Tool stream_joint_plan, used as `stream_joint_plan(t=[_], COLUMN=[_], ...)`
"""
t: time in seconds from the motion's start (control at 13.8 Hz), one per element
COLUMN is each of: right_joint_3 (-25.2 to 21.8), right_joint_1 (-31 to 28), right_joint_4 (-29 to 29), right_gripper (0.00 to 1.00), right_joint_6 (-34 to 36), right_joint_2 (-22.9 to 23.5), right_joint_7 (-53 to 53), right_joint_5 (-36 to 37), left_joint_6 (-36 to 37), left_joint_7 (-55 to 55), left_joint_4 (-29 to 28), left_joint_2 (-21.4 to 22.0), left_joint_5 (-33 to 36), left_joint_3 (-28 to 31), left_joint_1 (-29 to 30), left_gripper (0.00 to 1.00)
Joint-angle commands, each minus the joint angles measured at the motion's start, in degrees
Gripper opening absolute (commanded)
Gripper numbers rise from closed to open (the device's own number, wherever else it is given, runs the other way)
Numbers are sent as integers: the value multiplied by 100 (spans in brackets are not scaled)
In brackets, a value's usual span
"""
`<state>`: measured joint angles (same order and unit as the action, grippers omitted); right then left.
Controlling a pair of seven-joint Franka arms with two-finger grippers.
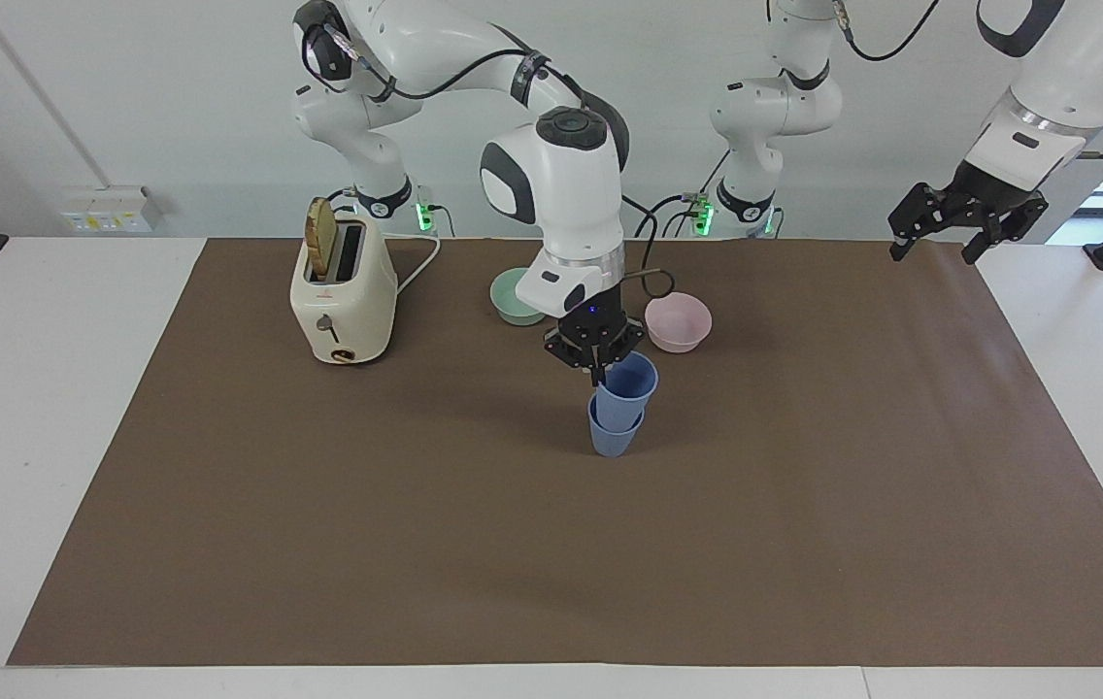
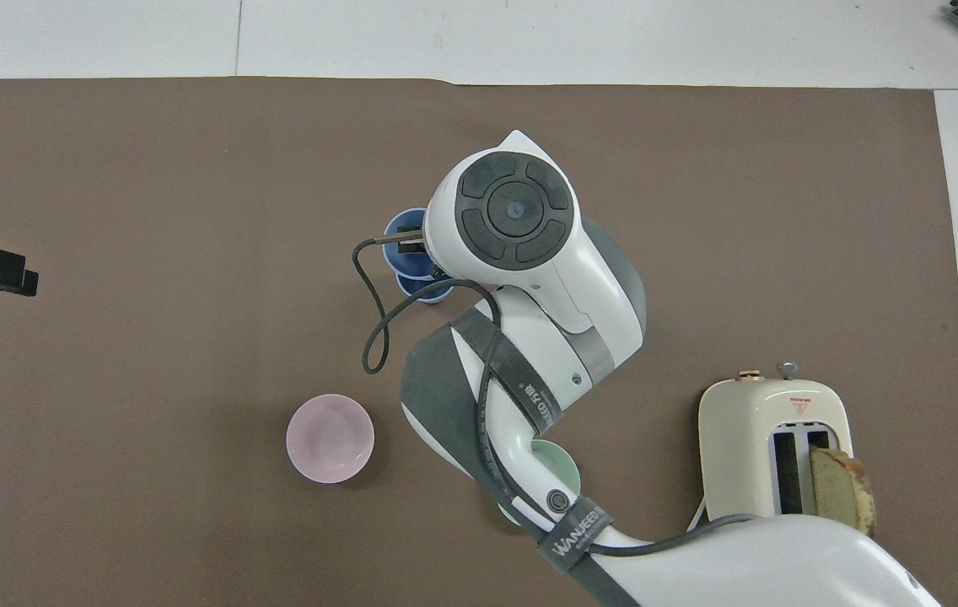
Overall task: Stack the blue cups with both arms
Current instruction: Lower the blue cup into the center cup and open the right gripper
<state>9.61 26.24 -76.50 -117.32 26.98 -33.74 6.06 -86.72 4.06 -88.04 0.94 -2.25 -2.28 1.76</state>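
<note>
Two blue cups stand mid-mat. The lower blue cup point(image 1: 612, 439) rests upright on the mat. The upper blue cup point(image 1: 626, 391) is held above it, tilted toward the left arm's end. My right gripper point(image 1: 598, 375) is shut on the upper cup's rim on the side toward the right arm's end. In the overhead view the right wrist covers the gripper, and only part of the upper cup point(image 2: 404, 242) and an edge of the lower cup point(image 2: 430, 290) show. My left gripper point(image 1: 932, 254) hangs open and holds nothing, over the middle of the mat's edge at the left arm's end.
A pink bowl point(image 1: 678, 322) and a green bowl point(image 1: 515, 296) lie nearer to the robots than the cups. A cream toaster point(image 1: 343, 296) with a slice of bread stands toward the right arm's end. A brown mat point(image 1: 551, 563) covers the table.
</note>
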Motion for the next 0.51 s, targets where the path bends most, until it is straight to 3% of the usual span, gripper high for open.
stream_joint_plan(t=[0.0,0.44], right_joint_3=[58,58], right_joint_1=[-58,-23], right_joint_4=[109,118], right_gripper=[10,9], right_joint_6=[-72,-72], right_joint_2=[88,79], right_joint_7=[-186,-273], right_joint_5=[36,10], left_joint_6=[-91,-91], left_joint_7=[16,16], left_joint_4=[-100,-100], left_joint_2=[81,81], left_joint_5=[-83,-91], left_joint_3=[-62,-71], left_joint_1=[114,114], left_gripper=[100,100])
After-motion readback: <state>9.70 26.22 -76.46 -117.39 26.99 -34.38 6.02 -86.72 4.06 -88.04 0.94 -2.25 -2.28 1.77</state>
